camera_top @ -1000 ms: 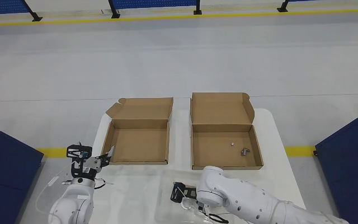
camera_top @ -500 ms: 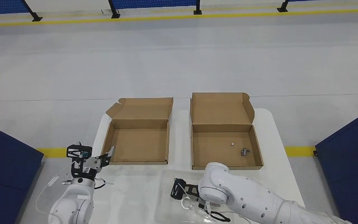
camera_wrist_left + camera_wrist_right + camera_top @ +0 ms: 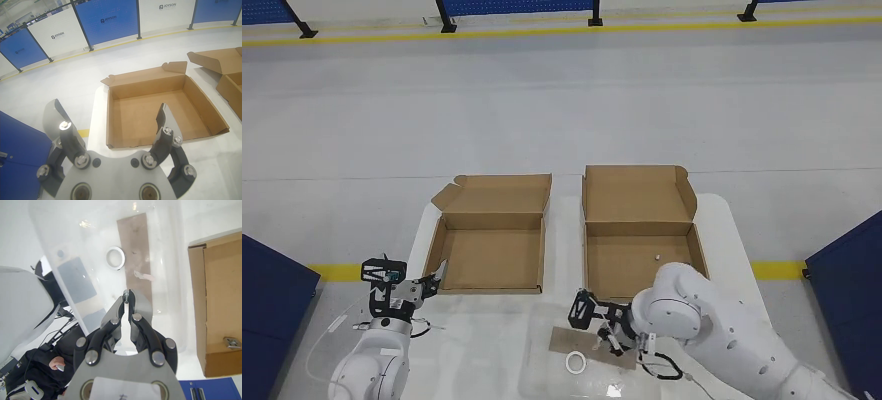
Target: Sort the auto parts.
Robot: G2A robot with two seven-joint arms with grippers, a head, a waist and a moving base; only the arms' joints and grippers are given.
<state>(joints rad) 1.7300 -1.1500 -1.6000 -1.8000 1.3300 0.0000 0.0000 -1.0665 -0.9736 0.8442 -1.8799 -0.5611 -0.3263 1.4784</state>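
Observation:
My right gripper [image 3: 126, 297] is shut on a small metal screw [image 3: 126, 294], held above a clear plastic bin [image 3: 538, 362] at the table's near edge. On the bin's floor lie a white ring [image 3: 115, 256] [image 3: 575, 362] and a brown cardboard strip [image 3: 134, 237]. Beside the bin is the right cardboard box [image 3: 642, 268], which holds a grey metal bracket [image 3: 232, 342] and a tiny part [image 3: 658, 256]. My left gripper [image 3: 110, 115] [image 3: 420, 285] stands open with nothing in it, just off the near left corner of the empty left cardboard box [image 3: 151, 113] [image 3: 490, 258].
Both boxes sit side by side at the far half of the white table [image 3: 564, 250], lids folded back. The table's left edge lies close to the left arm, with a blue cabinet [image 3: 22, 144] beyond it. A person's hand [image 3: 56, 364] shows below the table.
The right arm has swung right and toward the right box, uncovering the ring and brown strip in the bin. The left arm has kept still.

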